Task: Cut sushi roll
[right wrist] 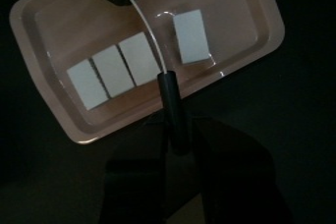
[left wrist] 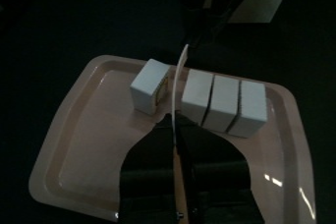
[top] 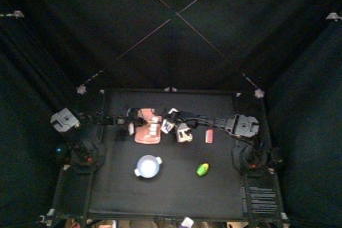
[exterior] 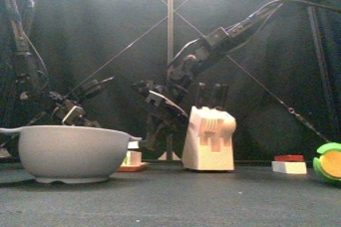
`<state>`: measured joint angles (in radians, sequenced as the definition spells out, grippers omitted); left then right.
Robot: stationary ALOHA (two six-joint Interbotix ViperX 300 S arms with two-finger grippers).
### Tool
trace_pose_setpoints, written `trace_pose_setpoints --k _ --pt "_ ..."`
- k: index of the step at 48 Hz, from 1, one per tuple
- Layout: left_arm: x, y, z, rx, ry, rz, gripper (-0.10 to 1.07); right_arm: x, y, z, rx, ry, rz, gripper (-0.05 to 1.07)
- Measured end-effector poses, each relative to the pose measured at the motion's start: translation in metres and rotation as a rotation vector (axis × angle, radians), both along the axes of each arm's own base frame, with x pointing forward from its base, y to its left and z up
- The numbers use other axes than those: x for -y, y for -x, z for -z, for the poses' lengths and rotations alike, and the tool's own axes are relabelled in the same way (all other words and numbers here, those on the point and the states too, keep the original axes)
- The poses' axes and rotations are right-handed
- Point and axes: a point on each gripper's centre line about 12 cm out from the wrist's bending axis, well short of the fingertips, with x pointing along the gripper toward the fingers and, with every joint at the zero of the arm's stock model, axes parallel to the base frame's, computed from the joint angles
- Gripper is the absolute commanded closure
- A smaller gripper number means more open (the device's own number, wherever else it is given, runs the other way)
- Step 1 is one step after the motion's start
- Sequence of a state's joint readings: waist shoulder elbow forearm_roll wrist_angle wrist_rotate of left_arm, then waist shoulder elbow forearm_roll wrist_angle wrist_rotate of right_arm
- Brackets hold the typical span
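Pink plastic, your cutting board (right wrist: 59, 31) carries the sushi roll (right wrist: 118, 66) in white slices, one piece (right wrist: 192, 35) apart from three; your right gripper (right wrist: 168, 120) is clamped on the knife (right wrist: 147, 27), blade in that gap; your left gripper (left wrist: 178, 184): can't tell.

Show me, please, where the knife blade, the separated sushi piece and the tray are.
knife blade (right wrist: 147, 24): right wrist view, middle of the curved blade.
separated sushi piece (right wrist: 192, 36): right wrist view, centre of its top face.
tray (left wrist: 82, 130): left wrist view, bare floor of the tray.
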<state>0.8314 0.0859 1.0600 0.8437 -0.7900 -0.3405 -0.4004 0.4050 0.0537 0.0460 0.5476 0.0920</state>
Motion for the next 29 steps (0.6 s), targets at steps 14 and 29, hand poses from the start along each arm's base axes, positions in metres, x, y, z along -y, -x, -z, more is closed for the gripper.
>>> trace_pose_setpoints --k 14,29 --pt "0.021 0.002 -0.012 -0.002 -0.068 0.147 0.69 -0.013 0.006 -0.01 -0.026 0.025 -0.06 0.52" --pt "0.022 -0.001 -0.017 0.015 -0.067 0.221 0.74 -0.019 0.009 -0.017 -0.05 0.092 -0.199 0.52"
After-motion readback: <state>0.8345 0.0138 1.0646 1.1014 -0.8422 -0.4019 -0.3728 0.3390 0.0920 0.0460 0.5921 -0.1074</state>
